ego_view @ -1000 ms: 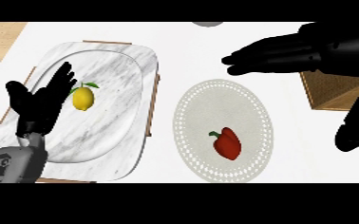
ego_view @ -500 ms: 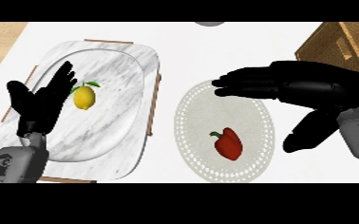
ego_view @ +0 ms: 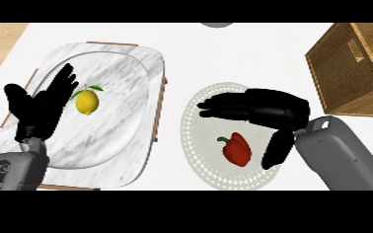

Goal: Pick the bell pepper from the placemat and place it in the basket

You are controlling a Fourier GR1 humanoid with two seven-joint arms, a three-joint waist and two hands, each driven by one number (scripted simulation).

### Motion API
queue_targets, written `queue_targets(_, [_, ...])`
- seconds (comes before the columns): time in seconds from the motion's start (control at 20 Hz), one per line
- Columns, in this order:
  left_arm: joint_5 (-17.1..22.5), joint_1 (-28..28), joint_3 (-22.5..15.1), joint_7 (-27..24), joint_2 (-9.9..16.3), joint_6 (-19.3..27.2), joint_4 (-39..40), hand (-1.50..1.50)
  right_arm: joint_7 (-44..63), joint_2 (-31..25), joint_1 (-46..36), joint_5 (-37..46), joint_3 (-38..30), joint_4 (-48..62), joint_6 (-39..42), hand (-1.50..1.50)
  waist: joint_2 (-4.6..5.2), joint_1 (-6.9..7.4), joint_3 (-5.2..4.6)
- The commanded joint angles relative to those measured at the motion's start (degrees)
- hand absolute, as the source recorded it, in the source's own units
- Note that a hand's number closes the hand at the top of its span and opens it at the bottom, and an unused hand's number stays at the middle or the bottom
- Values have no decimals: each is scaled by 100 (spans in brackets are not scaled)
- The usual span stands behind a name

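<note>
A red bell pepper (ego_view: 237, 149) with a green stem lies on the round white placemat (ego_view: 211, 173) right of centre. My right hand (ego_view: 266, 109) hovers just above and behind it, open, with the fingers pointing left and the thumb hanging down beside the pepper's right side. It does not touch the pepper. The woven basket (ego_view: 344, 69) stands at the right edge, partly cut off. My left hand (ego_view: 40, 109) rests open at the left, fingers up.
A marble tray (ego_view: 138, 133) with an oval recess holds a yellow lemon (ego_view: 87, 101), just right of my left hand. A grey round object (ego_view: 216, 24) peeks in at the top edge.
My right hand has moved down and to the left, from the basket's side to just over the placemat behind the pepper. The left hand and pepper stayed put.
</note>
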Motion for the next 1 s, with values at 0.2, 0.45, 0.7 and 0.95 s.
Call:
queue_targets(0.2, [-121, -143, 68, 234, -57, -141, -2, 0, -772, 100, 129, 1203, 518, 643, -359, -150, -13, -31, -1])
queue_targets(0.45, [-140, 159, 285, -169, -129, -228, 23, 0, -1145, 253, -132, 1728, 561, 1361, -596, -150, -10, -11, -2])
queue_targets(0.7, [-347, -26, 94, 332, -376, -27, -263, 0, -1348, 497, -109, 1902, 503, 1651, -769, -150, -11, -13, -1])
queue_targets(0.95, [-265, -134, 446, -24, -130, -300, 230, 0, -1747, -45, -81, 1580, 343, 1353, -244, -150, -14, -42, -4])
